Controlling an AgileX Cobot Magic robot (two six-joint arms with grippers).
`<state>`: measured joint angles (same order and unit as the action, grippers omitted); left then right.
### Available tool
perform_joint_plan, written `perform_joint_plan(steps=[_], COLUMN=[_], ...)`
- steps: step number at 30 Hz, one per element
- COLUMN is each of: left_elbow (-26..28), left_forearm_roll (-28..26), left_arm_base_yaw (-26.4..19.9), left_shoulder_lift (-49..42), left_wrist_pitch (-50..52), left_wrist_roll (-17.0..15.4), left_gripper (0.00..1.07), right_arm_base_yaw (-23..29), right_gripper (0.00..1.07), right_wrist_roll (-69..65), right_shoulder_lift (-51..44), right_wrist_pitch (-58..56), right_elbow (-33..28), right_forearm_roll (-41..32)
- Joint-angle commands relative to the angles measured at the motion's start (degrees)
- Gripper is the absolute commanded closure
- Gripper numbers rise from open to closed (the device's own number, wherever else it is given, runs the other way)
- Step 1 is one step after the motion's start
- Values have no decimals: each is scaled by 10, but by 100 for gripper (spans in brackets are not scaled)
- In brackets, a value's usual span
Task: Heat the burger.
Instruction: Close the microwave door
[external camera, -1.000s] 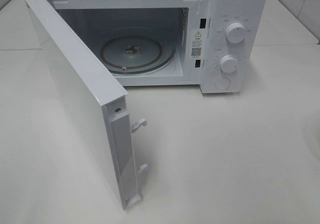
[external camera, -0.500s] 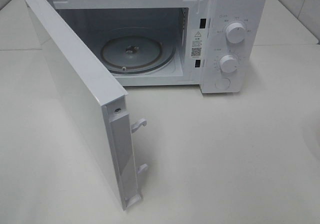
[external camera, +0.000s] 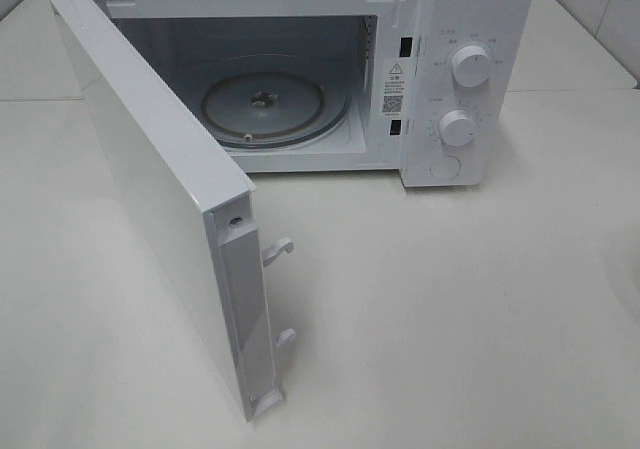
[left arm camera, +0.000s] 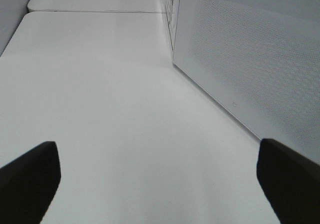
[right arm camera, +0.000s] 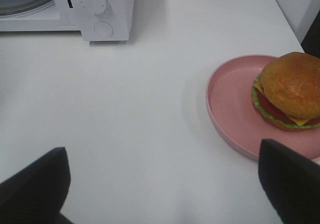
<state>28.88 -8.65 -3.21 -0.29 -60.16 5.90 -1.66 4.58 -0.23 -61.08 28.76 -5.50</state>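
Note:
The burger [right arm camera: 290, 90], with a tan domed bun, lettuce, tomato and cheese, lies on a pink plate [right arm camera: 230, 109] in the right wrist view. My right gripper [right arm camera: 162, 184] is open, its dark fingertips [right arm camera: 35, 184] wide apart over bare table a little short of the plate. The white microwave [external camera: 470, 79] stands at the back with its door [external camera: 170, 199] swung wide open and its glass turntable [external camera: 265, 106] bare. In the left wrist view my left gripper [left arm camera: 160, 179] is open beside the outside of the door [left arm camera: 250, 59]. Neither gripper nor the burger shows in the exterior high view.
Two knobs [external camera: 470, 65] and a round button [external camera: 444, 167] sit on the microwave's right panel. The open door juts far out over the table's left half, its latch hooks [external camera: 280, 251] facing right. White table [external camera: 450, 309] spreads in front of the microwave.

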Motion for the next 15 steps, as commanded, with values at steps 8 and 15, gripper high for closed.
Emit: perform_joint_plan(steps=[8, 15], left_elbow=[-2, -2], left_forearm_roll=[-2, 17], left_arm_base_yaw=[-2, -2], left_shoulder_lift=[-9, -7], left_wrist_pitch=[7, 7], left_wrist_roll=[-4, -6], left_gripper=[6, 6], right_arm_base_yaw=[-3, -3], right_gripper=[8, 8], right_wrist_roll=[1, 1], right_shoulder_lift=[-13, -13], right_wrist_pitch=[5, 5], right_elbow=[-1, -1], right_forearm_roll=[1, 1])
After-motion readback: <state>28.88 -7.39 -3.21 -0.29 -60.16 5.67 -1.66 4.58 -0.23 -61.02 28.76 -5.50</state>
